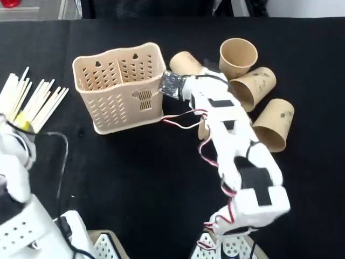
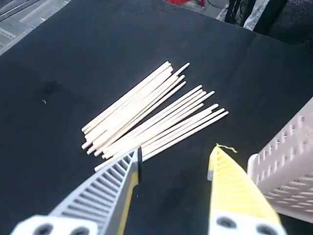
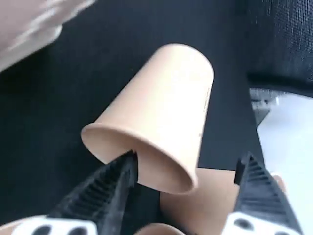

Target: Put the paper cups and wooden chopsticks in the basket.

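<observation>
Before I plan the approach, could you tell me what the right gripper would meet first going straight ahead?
Probably the paper cup lying on its side, rim facing the right gripper, whose fingers are open; depth unclear.

The high view looks down over the tabletop [image 1: 135, 178]. Close wrist views share parts: past the left hand [image 2: 176, 154], wooden chopsticks [image 2: 146, 115] and basket [image 2: 288, 166]; past the right hand [image 3: 190, 159], a paper cup [image 3: 156, 117].

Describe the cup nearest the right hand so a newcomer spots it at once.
Find the beige slotted basket in the middle of the black table. Paper cups sit to its right; the target cup lies on its side right beside the basket's far corner, at the open right hand. Its neighbours all sit farther from the basket.
</observation>
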### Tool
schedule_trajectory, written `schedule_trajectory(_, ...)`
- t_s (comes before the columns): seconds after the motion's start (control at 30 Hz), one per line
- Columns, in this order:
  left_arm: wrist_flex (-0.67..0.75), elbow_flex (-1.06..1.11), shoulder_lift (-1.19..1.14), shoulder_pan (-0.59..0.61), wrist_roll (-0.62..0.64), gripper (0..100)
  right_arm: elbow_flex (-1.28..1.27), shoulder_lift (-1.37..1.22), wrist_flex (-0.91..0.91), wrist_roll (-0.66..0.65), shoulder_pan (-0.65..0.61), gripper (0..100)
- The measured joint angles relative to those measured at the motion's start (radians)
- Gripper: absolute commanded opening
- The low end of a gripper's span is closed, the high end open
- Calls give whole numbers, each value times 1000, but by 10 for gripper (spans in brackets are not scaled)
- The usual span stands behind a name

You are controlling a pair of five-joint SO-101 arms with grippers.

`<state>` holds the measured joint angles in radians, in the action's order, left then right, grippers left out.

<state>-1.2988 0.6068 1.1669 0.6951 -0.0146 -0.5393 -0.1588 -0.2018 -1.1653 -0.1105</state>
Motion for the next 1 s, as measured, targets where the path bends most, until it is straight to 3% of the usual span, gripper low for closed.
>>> schedule_trajectory(0.23,132,373,284,0,94,234,72,-129,98,0,3,291)
schedule_trajectory(0.47,144,532,575,0,106,234,95,-138,103,2,3,5)
schedule_trajectory(0.8,150,572,618,-2,106,233,101,-114,109,94,29,12)
schedule_trajectory(1.0,150,574,617,-2,106,232,78,52,-48,190,31,12)
